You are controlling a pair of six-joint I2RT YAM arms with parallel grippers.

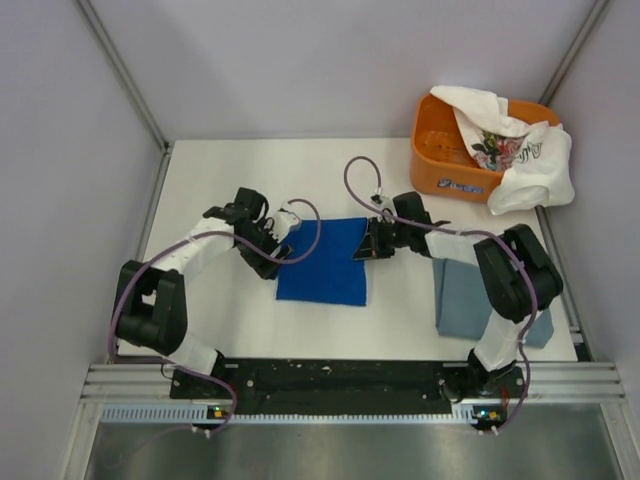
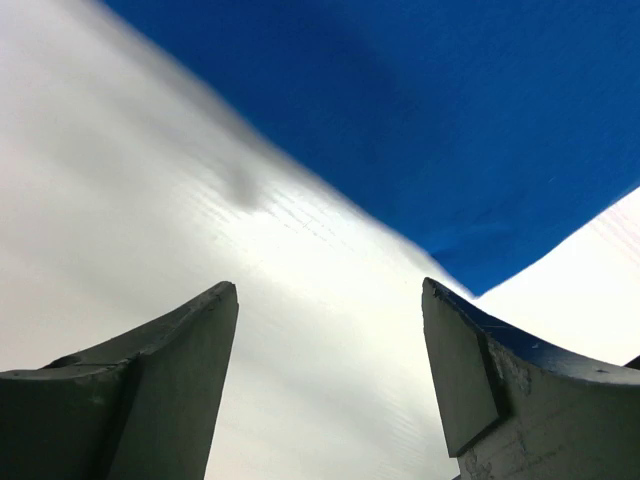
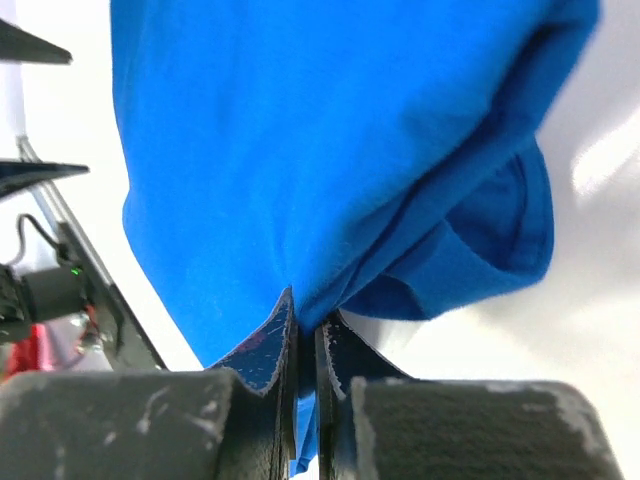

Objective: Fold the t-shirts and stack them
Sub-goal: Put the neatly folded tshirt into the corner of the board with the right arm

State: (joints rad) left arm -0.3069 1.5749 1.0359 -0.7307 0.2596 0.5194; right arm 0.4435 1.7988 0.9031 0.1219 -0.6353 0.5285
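The royal-blue t-shirt (image 1: pixel 324 262) lies folded in the middle of the table. My right gripper (image 1: pixel 368 248) is shut on its right edge; the right wrist view shows the blue cloth (image 3: pixel 300 150) pinched between the closed fingers (image 3: pixel 270 350). My left gripper (image 1: pixel 274 252) is open and empty at the shirt's left edge; in the left wrist view the blue cloth (image 2: pixel 450 120) lies just beyond the spread fingertips (image 2: pixel 210 330). The grey-blue t-shirt (image 1: pixel 462 298) lies folded under the right arm. The white floral t-shirt (image 1: pixel 515 150) hangs over the basket.
The orange plastic basket (image 1: pixel 450 160) stands at the back right of the white table (image 1: pixel 220 180). Purple cables (image 1: pixel 355 185) loop from both arms. A metal rail (image 1: pixel 340 385) runs along the near edge. Walls close in at both sides.
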